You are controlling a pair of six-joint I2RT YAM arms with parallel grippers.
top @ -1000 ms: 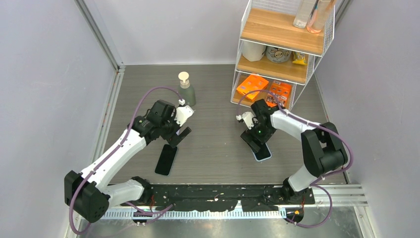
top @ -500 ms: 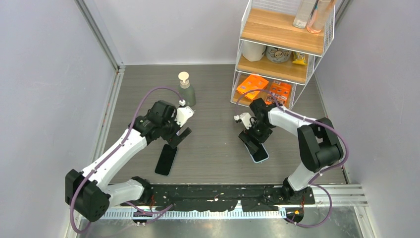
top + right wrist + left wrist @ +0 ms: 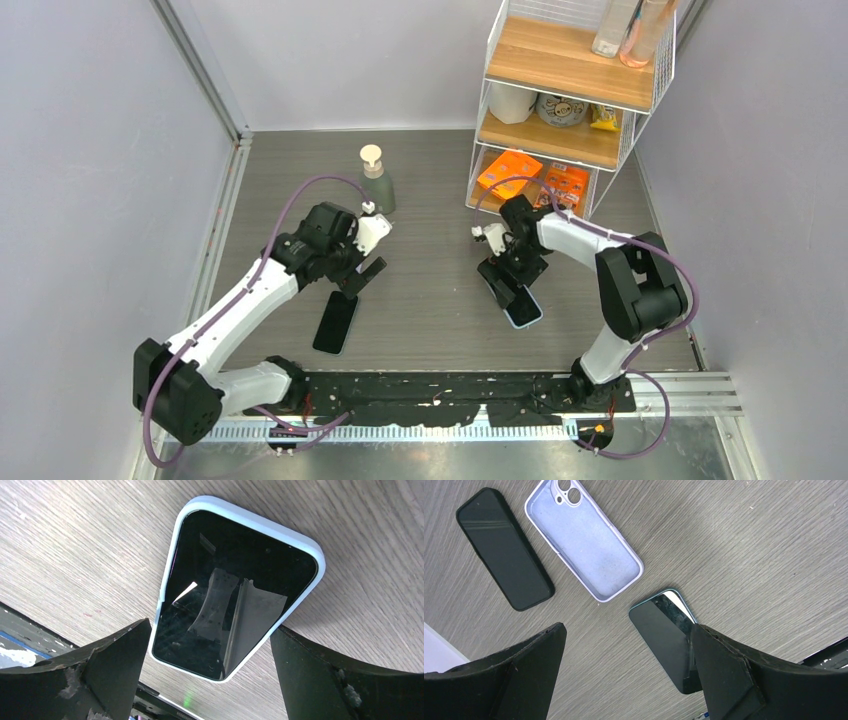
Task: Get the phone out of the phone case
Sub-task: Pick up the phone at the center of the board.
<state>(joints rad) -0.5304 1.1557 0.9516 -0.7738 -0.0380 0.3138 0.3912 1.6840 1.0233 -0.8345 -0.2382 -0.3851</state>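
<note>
1. Swinging slightly leftward since a second ago, my right arm (image 3: 580, 245) is drawing its elbow in from the right wall. It is carrying my right claw (image 3: 505, 285) a little further left, low over the table (image 3: 430, 190).
2. Keeping the same bent pose as a second ago, my left arm (image 3: 245, 300) is holding my left claw (image 3: 362, 272) above the table's left half.
3. Standing at the back right, the wire shelf rack (image 3: 560, 55) is holding orange boxes (image 3: 510, 172) on its lowest level. Their print, and the labels on the goods above, are too small for me to read.
4. Standing upright near the back, well apart from my right claw, the pump bottle (image 3: 376, 188) is showing no print that I can make out at this size.
5. Lying flat and screen up, the phone (image 3: 235, 580) is still sitting inside its pale phone case (image 3: 250, 514). My right claw is straddling it with fingers spread as wide as they go, gripping nothing.
6. Gaping just as wide, my left claw is also holding nothing. Beneath it a teal-edged phone (image 3: 661, 627) is lying screen up, one end hidden behind a finger (image 3: 729, 675).
7. Lying open side up just beside that phone, a lilac case (image 3: 589, 545) is showing its camera cut-out. A dark phone (image 3: 504, 550) is resting alongside it, not touching.
</note>
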